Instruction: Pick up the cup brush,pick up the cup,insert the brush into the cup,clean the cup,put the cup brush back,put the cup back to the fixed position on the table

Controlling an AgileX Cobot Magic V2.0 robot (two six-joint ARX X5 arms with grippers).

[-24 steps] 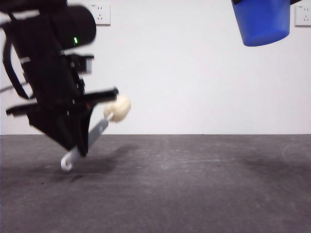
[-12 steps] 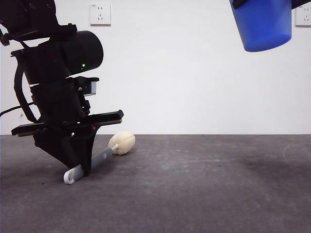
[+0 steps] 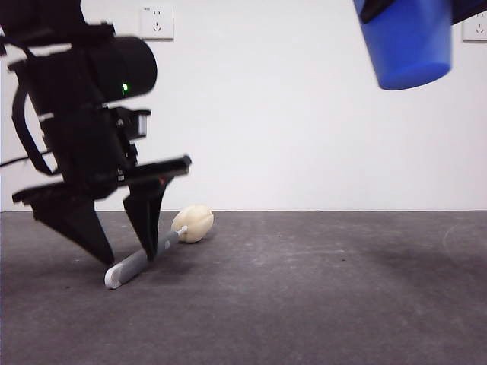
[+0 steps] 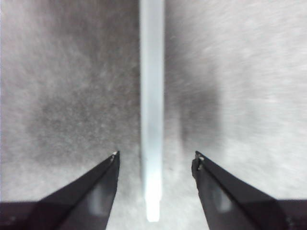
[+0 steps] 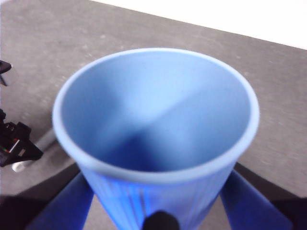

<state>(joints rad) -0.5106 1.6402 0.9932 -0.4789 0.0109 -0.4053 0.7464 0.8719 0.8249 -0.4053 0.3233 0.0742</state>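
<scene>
The cup brush (image 3: pixel 148 255) is lying flat on the table (image 3: pixel 319 304), sponge head toward the wall, handle end pointing to the camera. Its long axis is running straight down the gap of the left gripper (image 3: pixel 125 251), whose jaws are spread wide, straddling the handle (image 4: pixel 152 120) and touching nothing. Looks like the brush is put back; a straight lift should clear it. The right gripper (image 5: pixel 158 220) is clamping the cup (image 3: pixel 407 42) high in the air, well apart from the brush, mouth facing its wrist camera. The cup isn't back on the table yet.
</scene>
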